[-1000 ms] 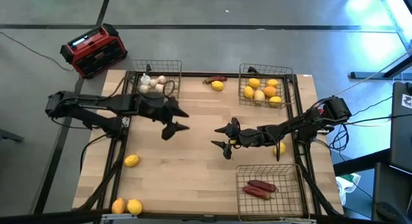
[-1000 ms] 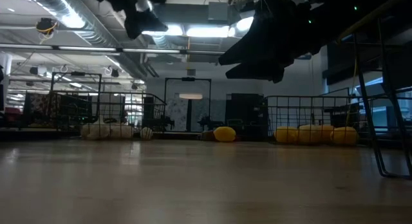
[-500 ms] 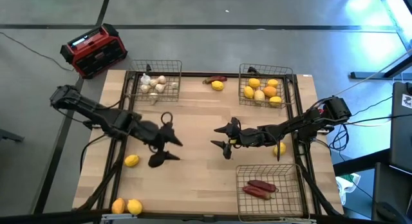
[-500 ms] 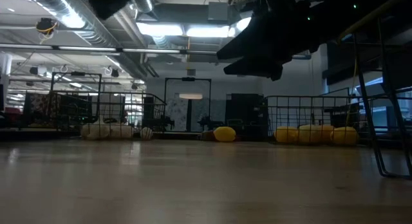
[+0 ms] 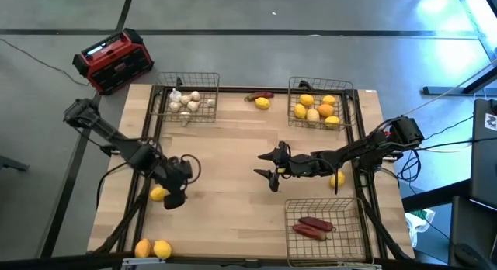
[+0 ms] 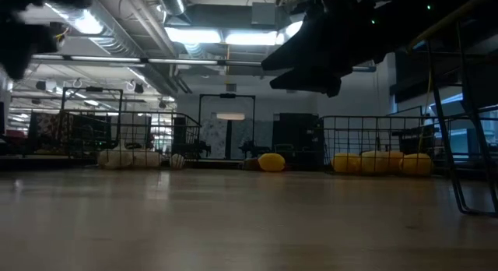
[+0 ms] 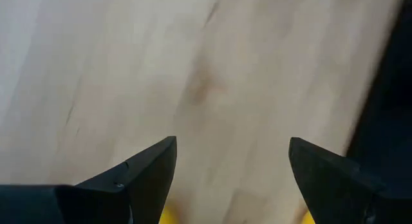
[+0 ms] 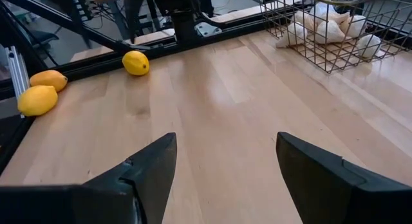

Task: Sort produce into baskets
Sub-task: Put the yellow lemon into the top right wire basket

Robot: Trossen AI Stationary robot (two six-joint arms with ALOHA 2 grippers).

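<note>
My left gripper (image 5: 174,197) hangs open and points steeply down beside a loose yellow fruit (image 5: 158,194) near the table's left edge. A sliver of yellow (image 7: 168,217) shows by its fingers in the left wrist view. My right gripper (image 5: 269,166) waits open above the table's middle. Whitish bulbs (image 5: 185,102) lie in the far-left basket (image 5: 211,82). Yellow and orange fruits (image 5: 316,109) fill the far-right basket (image 5: 293,85). Dark red peppers (image 5: 312,226) lie in the near-right basket (image 5: 289,212).
An orange fruit (image 5: 143,248) and a yellow one (image 5: 162,249) lie at the near-left corner. A yellow fruit (image 5: 262,103) and a red pepper (image 5: 260,95) lie between the far baskets. Another yellow fruit (image 5: 337,178) sits under my right arm. A red and black box (image 5: 112,60) stands off the table.
My left gripper has swung from beside the far-left basket toward the table's near-left, sinking and tipping from nearly level to steeply downward beside the loose yellow fruit. Its fingers have stayed open.
</note>
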